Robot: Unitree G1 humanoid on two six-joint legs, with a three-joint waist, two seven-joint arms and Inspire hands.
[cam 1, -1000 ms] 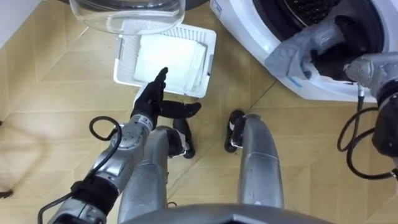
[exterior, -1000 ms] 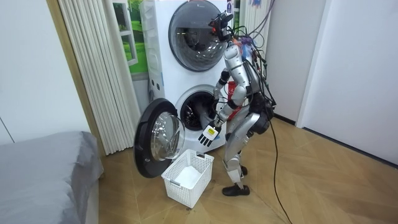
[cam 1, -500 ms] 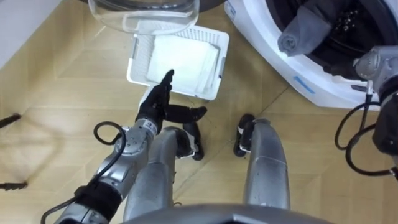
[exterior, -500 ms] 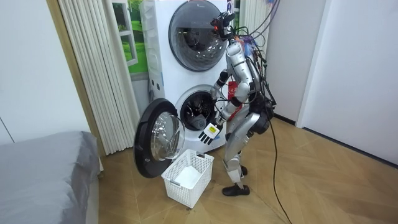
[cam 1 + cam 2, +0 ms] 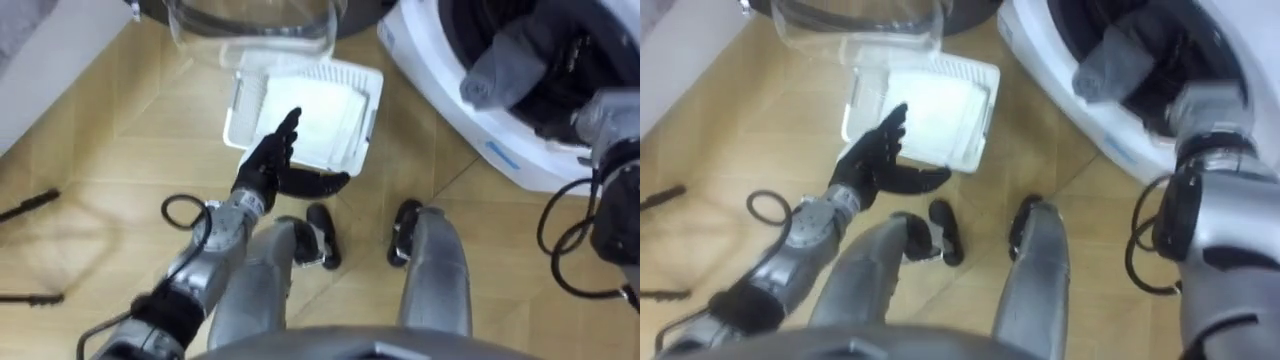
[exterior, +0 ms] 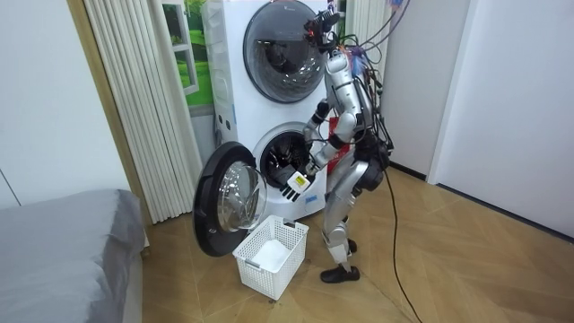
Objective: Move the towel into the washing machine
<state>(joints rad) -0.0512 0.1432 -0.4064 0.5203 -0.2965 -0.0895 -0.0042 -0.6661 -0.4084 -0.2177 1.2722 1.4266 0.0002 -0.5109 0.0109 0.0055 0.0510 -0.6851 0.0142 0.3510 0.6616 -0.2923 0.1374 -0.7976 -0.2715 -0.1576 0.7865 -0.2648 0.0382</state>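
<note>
A grey towel point(image 5: 503, 66) lies bunched in the mouth of the lower washing machine's drum point(image 5: 1110, 62), resting over its white front rim point(image 5: 440, 95). My right forearm reaches in beside the towel, and the right hand point(image 5: 1185, 70) is in the dark of the drum with its fingers hidden. My left hand point(image 5: 272, 165) hangs open with straight fingers over the floor, just in front of the white basket point(image 5: 240, 112). In the room view I stand bent before the lower machine point(image 6: 280, 154), left hand point(image 6: 297, 182) held out at hip height.
The round glass door point(image 6: 229, 205) stands open to my left, its bowl above the basket point(image 5: 862, 98). A folded white cloth point(image 5: 320, 118) lies in the basket. A second machine is stacked above. Dark objects point(image 5: 30, 204) lie on the wooden floor at left; a grey bed point(image 6: 63, 256) is further off.
The right hand has moved a little, and the grey towel is still in the mouth of the drum. The left hand has risen a little. My view has shifted, so the basket sits more to the right.
</note>
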